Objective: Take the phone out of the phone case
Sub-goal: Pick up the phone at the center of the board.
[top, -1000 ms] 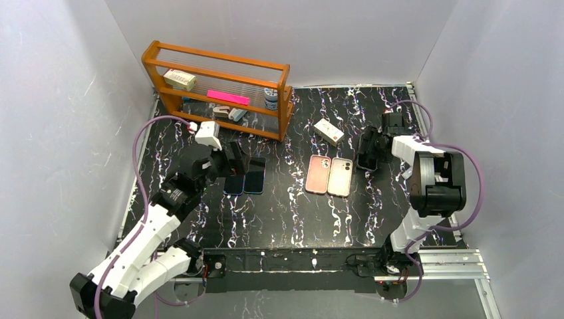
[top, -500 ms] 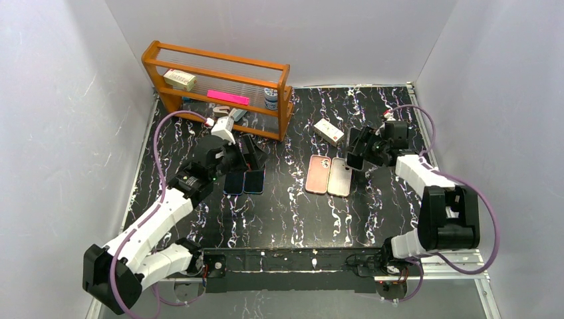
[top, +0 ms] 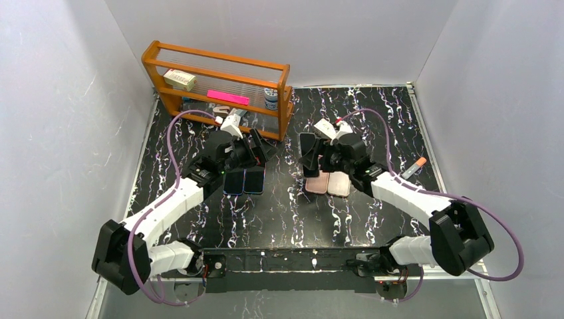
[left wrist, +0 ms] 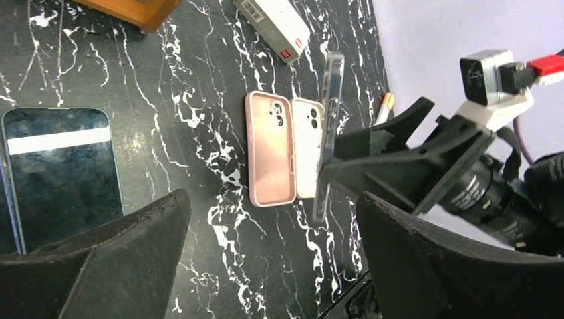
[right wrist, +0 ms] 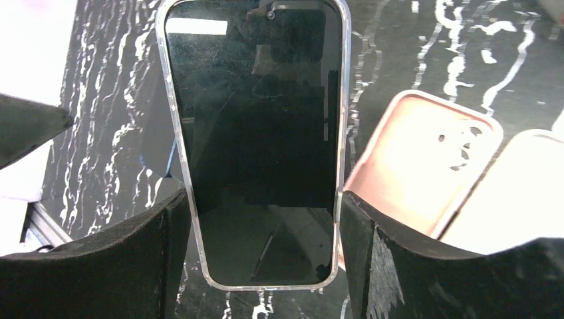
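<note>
The right end effector (top: 310,156) has swung from just right of the cases in the top view to centre frame. It is clamped on the phone (right wrist: 256,146), which is in its clear case (right wrist: 174,126) and held upright over the pink cases (left wrist: 269,149). The left end effector (top: 256,149), jaws spread, has reached toward it. A two-handed separation probably comes next.

Rack (top: 216,90) back left; phones (top: 254,181) before it; cases (left wrist: 269,149) right, box (left wrist: 273,26) behind, cased phone (right wrist: 256,146) raised beside.

Black phone (right wrist: 256,146), screen dark, seated in clear case (right wrist: 341,133) – held aloft, on edge
</note>
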Motion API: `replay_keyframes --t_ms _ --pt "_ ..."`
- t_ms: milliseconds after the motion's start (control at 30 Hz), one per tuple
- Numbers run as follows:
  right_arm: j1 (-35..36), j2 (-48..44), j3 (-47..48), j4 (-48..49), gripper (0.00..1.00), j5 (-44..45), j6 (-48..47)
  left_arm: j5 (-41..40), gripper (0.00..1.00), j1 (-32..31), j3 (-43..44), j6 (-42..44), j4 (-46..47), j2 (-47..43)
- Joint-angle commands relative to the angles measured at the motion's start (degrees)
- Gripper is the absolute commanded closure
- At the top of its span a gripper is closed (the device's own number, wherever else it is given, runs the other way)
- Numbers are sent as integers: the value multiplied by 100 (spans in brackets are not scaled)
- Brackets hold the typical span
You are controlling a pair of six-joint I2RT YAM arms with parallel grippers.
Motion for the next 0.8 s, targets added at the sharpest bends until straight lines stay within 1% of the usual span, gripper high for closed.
replay_keyframes --t_ms 0,133,267,400,533,667,767 --pt "640 -192 154 929 99 695 159 166 9 -18 -61 -268 557 111" --pt "1266 -29 310 983 99 1130 66 316 11 -70 -59 -389 773 281" --pt "1722 110 385 1186 99 1333 27 229 14 -134 -56 -440 802 404" --pt "1969 233 574 1221 99 1469 -53 187 23 -193 -185 -511 847 467" --pt "2059 297 659 1319 99 1411 -62 94 30 -253 -389 -544 945 518" --pt "2128 380 689 1508 99 1297 -34 171 43 -307 -573 -624 1127 680" --pt "2157 433 682 1635 99 1218 -40 351 59 -354 -569 -630 1264 771"
